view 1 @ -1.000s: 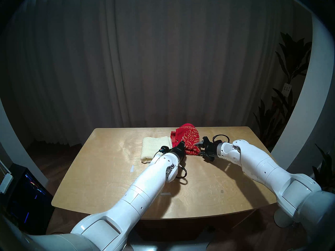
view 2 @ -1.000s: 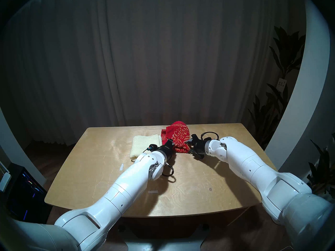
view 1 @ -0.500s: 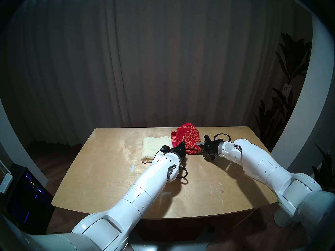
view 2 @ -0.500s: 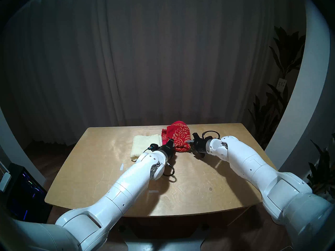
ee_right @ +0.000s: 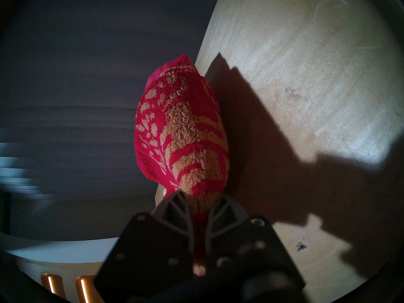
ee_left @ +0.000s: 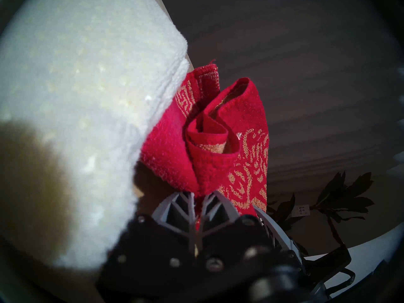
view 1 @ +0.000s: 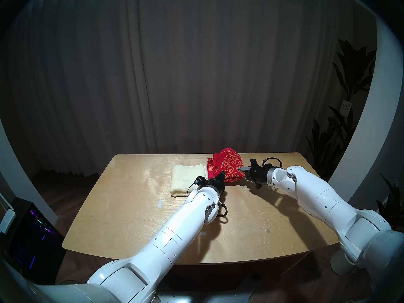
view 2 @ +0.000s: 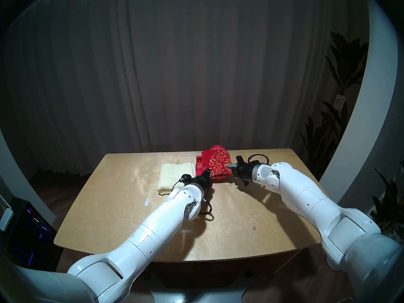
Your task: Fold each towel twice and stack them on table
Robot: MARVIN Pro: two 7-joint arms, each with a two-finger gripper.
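**A:** What are the two grippers doing?

**B:** The left gripper [ee_left: 200, 196], with pale lattice fingers on a black mount, is clamped on a rolled edge of the bright red terry towel with a gold floral pattern and Greek-key border [ee_left: 209, 156]. The right gripper [ee_right: 197, 199], built the same way, is pinched tight on the opposite end of that towel [ee_right: 185, 129]; a tuft of cloth pokes through between its fingers.

**A:** Where does the red towel sit between them?

**B:** In the head view it hangs bunched and crumpled [view 1: 227, 168] between the two grippers, the left gripper [view 1: 222, 174] at its near-left end and the right gripper [view 1: 242, 169] at its right side. Whether its underside touches the surface I cannot tell.

**A:** And the other towel?

**B:** The cream terry towel with tiny dots [view 1: 187, 180] lies folded flat just left of the red one, their edges touching. The left wrist view shows its thick folded edge [ee_left: 87, 99] pressing against the red cloth.

**A:** What is underneath?

**B:** The large light plywood table with rounded corners [view 1: 251, 219], bearing small white tape strips [view 1: 159, 203]. Dark pleated curtains [view 1: 196, 77] hang behind it.
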